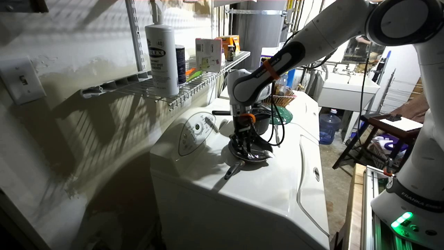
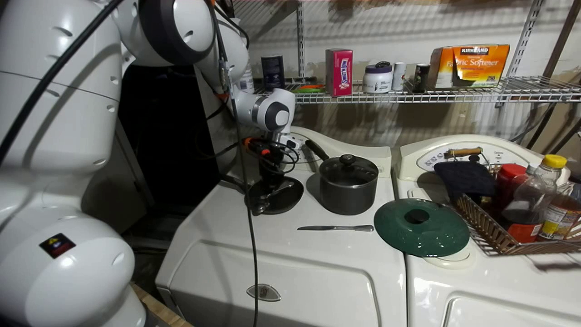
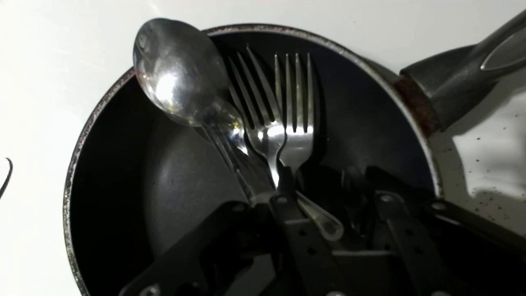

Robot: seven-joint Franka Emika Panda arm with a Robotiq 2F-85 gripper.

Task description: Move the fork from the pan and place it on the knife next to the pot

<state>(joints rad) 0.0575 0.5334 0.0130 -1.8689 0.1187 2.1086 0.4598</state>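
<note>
The black pan (image 3: 176, 181) sits on a white appliance top. It also shows in both exterior views (image 1: 267, 143) (image 2: 290, 202). Two metal forks lie side by side in it, a left fork (image 3: 266, 133) and a right fork (image 3: 299, 142), beside a large spoon bowl (image 3: 176, 70) that overhangs the rim. My gripper (image 3: 331, 183) is open and points down into the pan. Its fingers stand apart over the handles, and a handle end (image 3: 328, 228) shows between them. The fork handles are mostly hidden. The knife (image 2: 336, 228) lies in front of the lidded pot (image 2: 347, 195).
A green lid (image 2: 422, 227) lies right of the knife. A basket of bottles (image 2: 481, 227) stands further right. A wire shelf (image 2: 399, 97) with boxes and jars runs along the wall above. The pot's handle (image 2: 316, 149) sticks out near the arm.
</note>
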